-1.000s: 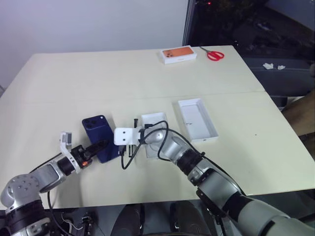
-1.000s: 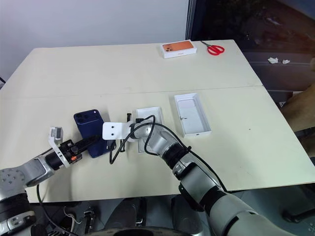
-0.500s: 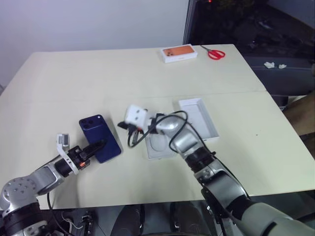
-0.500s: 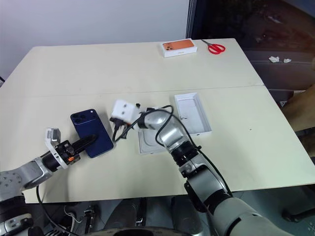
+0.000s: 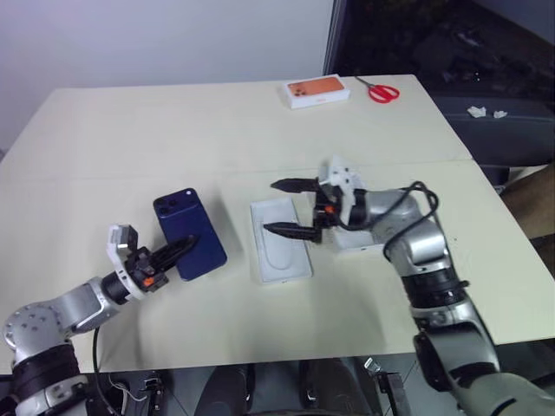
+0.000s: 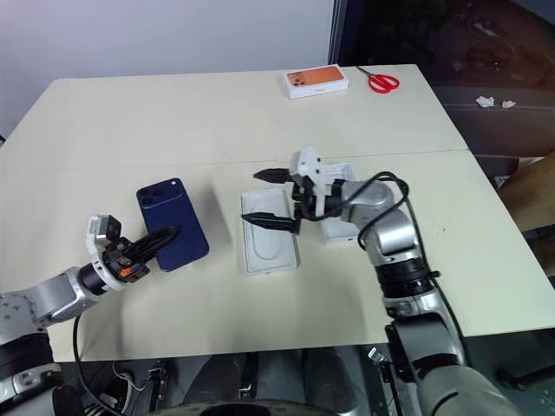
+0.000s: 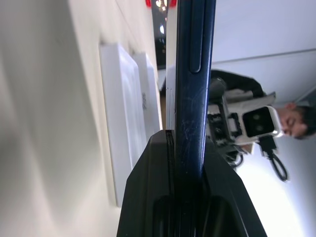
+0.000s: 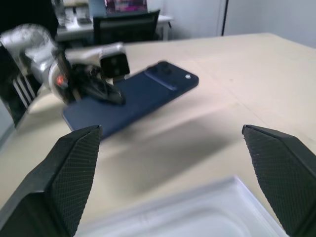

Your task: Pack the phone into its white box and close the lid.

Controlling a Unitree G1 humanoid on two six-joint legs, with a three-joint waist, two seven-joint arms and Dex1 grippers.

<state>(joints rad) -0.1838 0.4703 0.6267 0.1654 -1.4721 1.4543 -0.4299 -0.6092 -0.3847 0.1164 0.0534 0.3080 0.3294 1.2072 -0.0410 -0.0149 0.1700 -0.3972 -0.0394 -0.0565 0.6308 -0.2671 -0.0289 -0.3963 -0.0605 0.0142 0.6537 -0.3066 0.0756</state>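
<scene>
cream surface (image 5: pixel 130 130): left claw (image 5: pixel 184 249) clenched on phone (image 5: pixel 189 234) at 9 o'clock, unpacked; right claw (image 5: pixel 293 206) released; lid (image 5: pixel 375 245) off

An orange-topped white box (image 5: pixel 316 92) lies at the far edge of the cream desk (image 5: pixel 130 139), with red-handled scissors (image 5: pixel 378 89) just beside it. An open white box base lies flat mid-desk.

table (image 5: pixel 130 130) | orange-topped box (image 5: pixel 316 92) | scissors (image 5: pixel 378 90) | white box base
</scene>
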